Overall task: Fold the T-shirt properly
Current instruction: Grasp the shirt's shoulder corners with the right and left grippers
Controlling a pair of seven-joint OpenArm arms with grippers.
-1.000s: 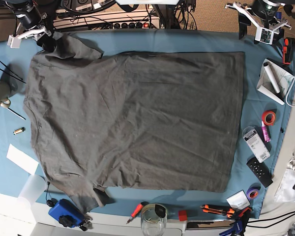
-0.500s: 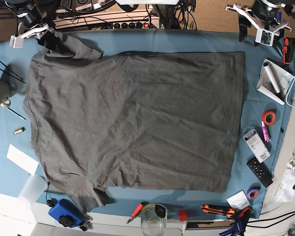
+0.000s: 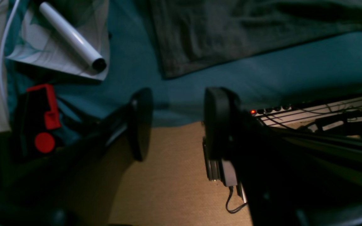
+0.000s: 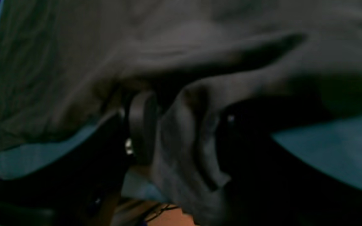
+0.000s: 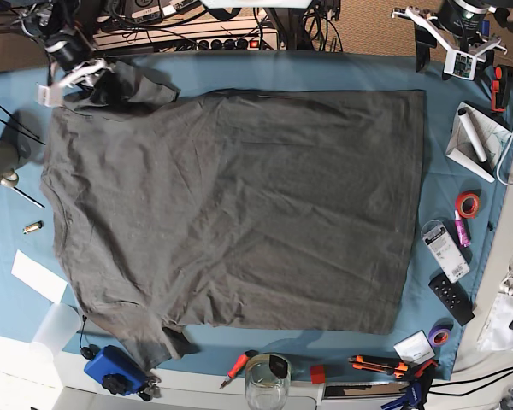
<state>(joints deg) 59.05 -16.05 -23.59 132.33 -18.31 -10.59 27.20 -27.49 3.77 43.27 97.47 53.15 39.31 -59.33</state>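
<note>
In the left wrist view we see the left gripper (image 3: 174,124) with its two dark fingers spread apart and nothing between them, hanging over the edge of the teal table cloth (image 3: 262,78). A corner of the T-shirt (image 3: 231,31) lies flat beyond it, apart from the fingers. A white tube (image 3: 74,37) rests on paper at upper left.

In the right wrist view we see the right gripper (image 4: 184,125) with fingers spread wide and a bunched fold of the T-shirt's (image 4: 200,47) sleeve lying between them; we cannot tell whether they pinch it.

In the base view the T-shirt (image 5: 239,213) lies spread flat across the table cloth (image 5: 325,68), the right gripper (image 5: 90,81) at its upper-left sleeve, the left gripper (image 5: 440,47) off the upper-right corner.
</note>
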